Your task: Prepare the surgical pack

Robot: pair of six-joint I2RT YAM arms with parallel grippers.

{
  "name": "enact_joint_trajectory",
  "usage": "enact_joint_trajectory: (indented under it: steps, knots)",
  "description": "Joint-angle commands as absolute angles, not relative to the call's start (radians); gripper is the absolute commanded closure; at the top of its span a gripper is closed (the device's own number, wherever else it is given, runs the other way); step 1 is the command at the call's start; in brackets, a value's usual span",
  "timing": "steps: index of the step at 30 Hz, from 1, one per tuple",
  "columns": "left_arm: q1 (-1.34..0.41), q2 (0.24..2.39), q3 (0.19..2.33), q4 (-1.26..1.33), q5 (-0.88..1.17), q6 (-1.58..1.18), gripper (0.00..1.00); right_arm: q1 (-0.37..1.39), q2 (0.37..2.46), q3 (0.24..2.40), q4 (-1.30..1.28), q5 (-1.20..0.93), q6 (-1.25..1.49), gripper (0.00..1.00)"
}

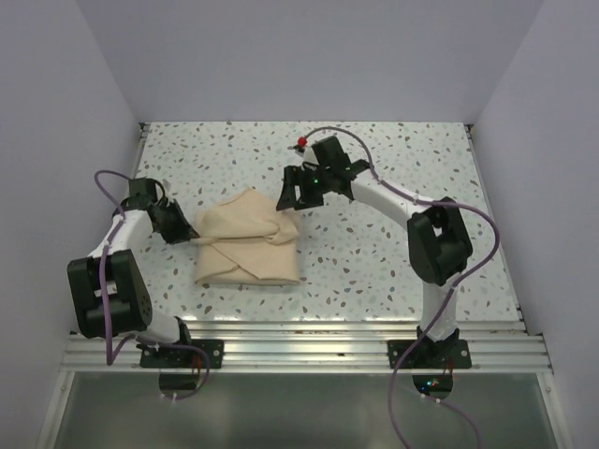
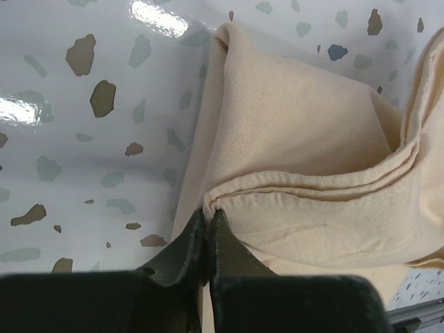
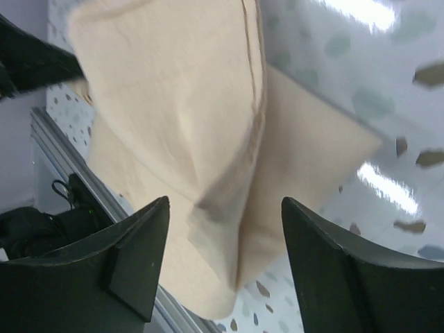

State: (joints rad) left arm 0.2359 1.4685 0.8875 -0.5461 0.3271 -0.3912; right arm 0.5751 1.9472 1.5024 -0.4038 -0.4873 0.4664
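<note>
Showing the surgical pack as a compact tan bundle, the overhead view places it on the speckled table, left of centre and between the two arms. Its cloth is folded over on itself, with a raised gather along the upper edge and a flatter rectangle below; no tray or instruments are visible.

The left gripper meets the bundle's left side. In the left wrist view its jaws are pressed together, and the corner of a layered fold of the pack sits right at their tips, pinched there. Several cloth edges run stacked from that corner toward the right.

The right gripper stands at the bundle's upper right corner. In the right wrist view its jaws are spread wide, with the tan cloth lying beyond them and nothing caught between the fingers. That view is somewhat blurred, so whether the fingertips touch the cloth cannot be told.

A ribbed metal rail runs along the near edge of the table, carrying both arm bases.
</note>
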Motion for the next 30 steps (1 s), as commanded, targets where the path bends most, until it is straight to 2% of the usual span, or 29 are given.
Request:
enact_joint_trajectory:
  steps: [1, 5, 10, 16, 25, 28, 30]
  knots:
    - [0.247, 1.459, 0.865, -0.560, 0.268, -0.328, 1.00, 0.574, 2.040, 1.707, -0.347, -0.474, 0.391, 0.28]
    - [0.247, 1.454, 0.861, -0.555, 0.264, -0.310, 1.00, 0.574, 2.213, 1.903, -0.354, -0.555, 0.373, 0.16]
    - [0.249, 1.454, 0.858, -0.542, 0.267, -0.308, 1.00, 0.572, 2.468, 2.285, -0.521, -0.632, 0.330, 0.11]
    - [0.248, 1.440, 0.833, -0.528, 0.284, -0.308, 1.00, 0.572, 2.563, 2.330, -0.483, -0.730, 0.325, 0.06]
    - [0.248, 1.434, 0.828, -0.518, 0.291, -0.314, 1.00, 0.610, 2.614, 2.307, -0.312, -0.890, 0.472, 0.10]
    - [0.248, 1.433, 0.831, -0.520, 0.299, -0.319, 1.00, 0.614, 2.641, 2.339, -0.289, -0.896, 0.515, 0.15]
    - [0.248, 1.430, 0.830, -0.522, 0.298, -0.319, 1.00, 0.615, 2.658, 2.370, -0.269, -0.911, 0.561, 0.24]
